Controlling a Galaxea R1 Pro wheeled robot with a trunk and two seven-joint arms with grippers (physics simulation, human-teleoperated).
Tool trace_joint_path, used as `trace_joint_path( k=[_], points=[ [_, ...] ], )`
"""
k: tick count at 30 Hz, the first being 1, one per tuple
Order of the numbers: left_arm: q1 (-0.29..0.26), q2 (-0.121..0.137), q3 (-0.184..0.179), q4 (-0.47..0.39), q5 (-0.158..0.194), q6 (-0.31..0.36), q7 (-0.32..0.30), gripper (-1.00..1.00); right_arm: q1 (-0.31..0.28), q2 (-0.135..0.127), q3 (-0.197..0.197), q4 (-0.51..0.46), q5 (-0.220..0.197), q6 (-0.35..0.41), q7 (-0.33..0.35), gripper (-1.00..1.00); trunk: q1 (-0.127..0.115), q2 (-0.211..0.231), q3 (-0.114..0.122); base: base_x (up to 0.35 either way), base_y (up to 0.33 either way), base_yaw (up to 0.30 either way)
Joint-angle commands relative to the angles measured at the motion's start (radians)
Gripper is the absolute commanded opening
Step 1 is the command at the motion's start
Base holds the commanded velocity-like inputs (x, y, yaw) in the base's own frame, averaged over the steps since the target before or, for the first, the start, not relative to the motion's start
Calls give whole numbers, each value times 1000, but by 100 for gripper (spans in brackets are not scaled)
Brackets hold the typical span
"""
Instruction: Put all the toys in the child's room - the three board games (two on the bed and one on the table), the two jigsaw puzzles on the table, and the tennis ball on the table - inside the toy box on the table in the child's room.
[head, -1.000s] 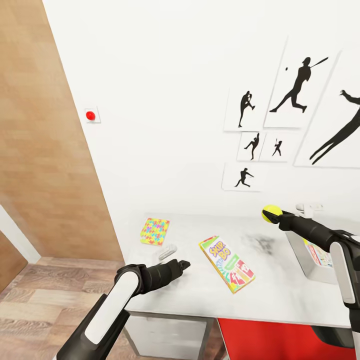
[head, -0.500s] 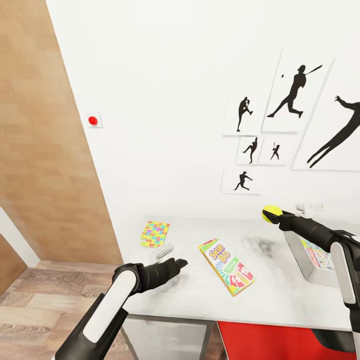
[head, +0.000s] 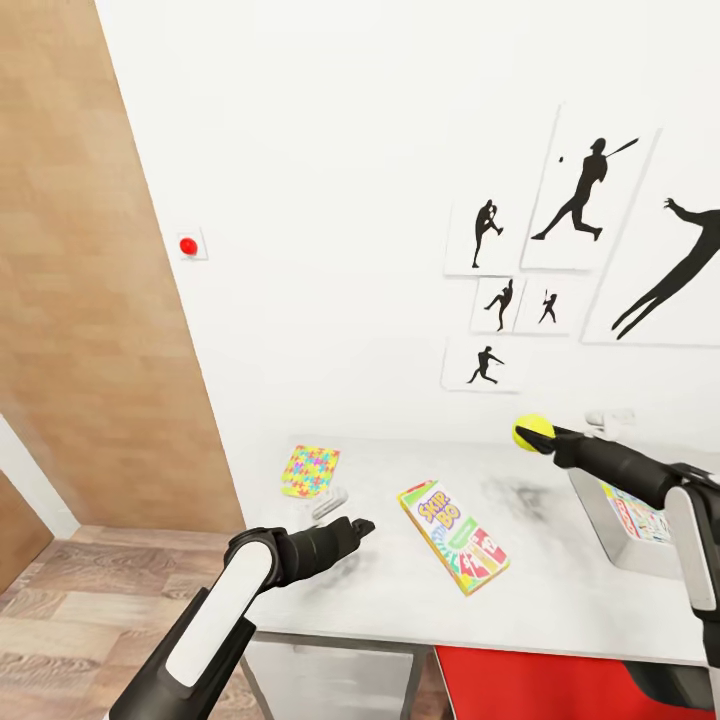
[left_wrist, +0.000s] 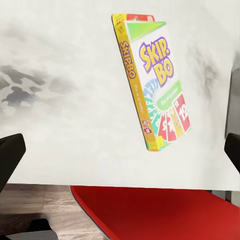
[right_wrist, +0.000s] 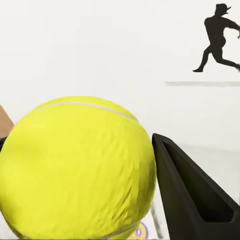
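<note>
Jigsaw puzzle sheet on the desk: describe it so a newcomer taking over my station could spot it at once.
Start at the long pale grey-white glossy desk under the baseball silhouette pictures. Go to its far corner nearest the wood-panelled wall; there lies the thin flat multicolour jigsaw sheet. Unlike the thicker white, red and green SKIP-BO game box mid-desk, it is a wordless patchwork of small interlocking pieces.

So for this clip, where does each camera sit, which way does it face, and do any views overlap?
Head view: high on the robot, looking forward and down at the table and picture wall; both arms show, right tool holding the tennis ball.
Left wrist view: near the left tool, facing the SKIP-BO box; dark fingertips at the edges.
Right wrist view: near the right tool, facing the wall; one finger beside the ball.
Shared: head and left wrist views show the SKIP-BO box; head and right wrist views, the ball.
</note>
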Motion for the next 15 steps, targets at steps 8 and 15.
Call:
trace_joint_path(
  k=[8, 15],
  points=[
    [14, 0, 17, -1, 6, 1, 8, 100, -1, 1, -15, 0, -5, 1, 45, -100, 1, -2, 1, 0, 0, 0],
    [23, 7, 14, -14, 6, 1, 2, 100, -79, -25, -92, 1, 10, 9, -139, -100, 1, -2, 12, -84, -107, 0]
  ],
)
